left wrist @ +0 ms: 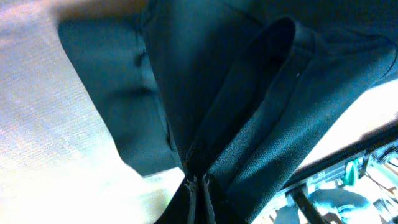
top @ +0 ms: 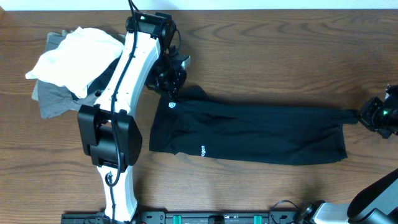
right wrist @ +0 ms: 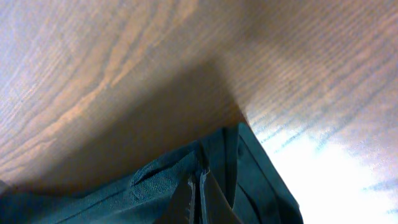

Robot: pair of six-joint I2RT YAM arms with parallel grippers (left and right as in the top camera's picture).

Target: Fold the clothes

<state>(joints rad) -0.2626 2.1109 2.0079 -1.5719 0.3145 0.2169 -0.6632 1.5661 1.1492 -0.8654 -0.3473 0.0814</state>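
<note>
The trousers (top: 249,134) are laid out dark and flat across the middle of the table (top: 280,50), waist to the left and hems to the right, in one long band. They seem to lie leg over leg, though this cannot be confirmed from above.

At the waist's far corner the cloth is held by the left gripper (top: 173,87). In the left wrist view its jaws are seen pressed together with a ridge of fabric drawn up into them. At the opposite end, the hem is pinched by the right gripper (top: 364,116). There too the jaws are closed tight, with a small gather of cloth caught between the tips and bare wood beyond.

With one hold at each end, the garment is judged to be kept taut along its length — wrinkles pulled out and edges squared, so that a clean fold can be made. The step in hand is taken to be this straightening; the lengthwise fold, hem brought over to waist, is not yet done.

Left of the trousers and just beyond the waist, a pile (top: 74,59) of white and grey clothes is heaped loosely — kept aside, clear of the working area. The left arm passes beside it.
</note>
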